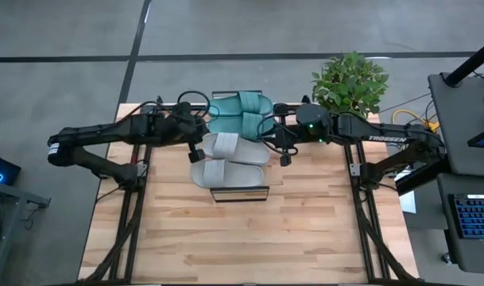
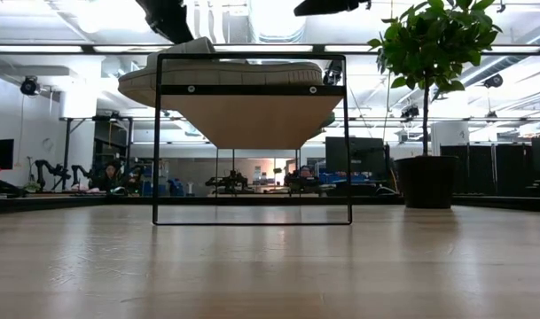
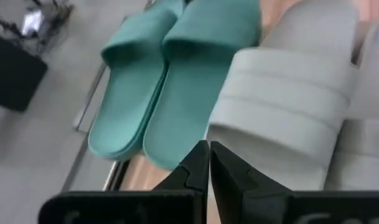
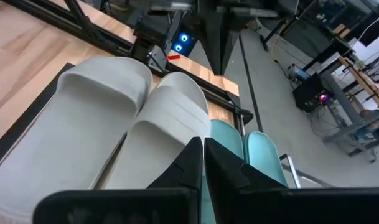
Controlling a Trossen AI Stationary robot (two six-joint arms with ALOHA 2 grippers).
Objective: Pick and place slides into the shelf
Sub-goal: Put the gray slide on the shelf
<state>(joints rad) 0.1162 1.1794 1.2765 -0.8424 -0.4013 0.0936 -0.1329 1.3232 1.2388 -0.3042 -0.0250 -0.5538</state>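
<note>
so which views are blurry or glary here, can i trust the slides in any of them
High view: even light, grey slides and teal slides sharp on the shelf. Low view: backlit by ceiling lights, the shelf underside light tan. Left wrist view: slides soft, the left hand close and dark. Right wrist view: reasonably clear.

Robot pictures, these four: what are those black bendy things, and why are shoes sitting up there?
The black bendy things are two robot arms bolted to a wooden table. Each ends in a pinching gripper. One camera looks straight down, one peeks across the tabletop, and one rides on each wrist. From above, the left gripper and the right gripper hang over a long narrow wood-topped wire shelf. On it lie four ribbed-strap slide sandals: a teal-green pair at the far end and a light grey pair nearer. Both grippers are pinched shut and hold nothing. A leafy potted plant stands at the table's far right corner.
</note>
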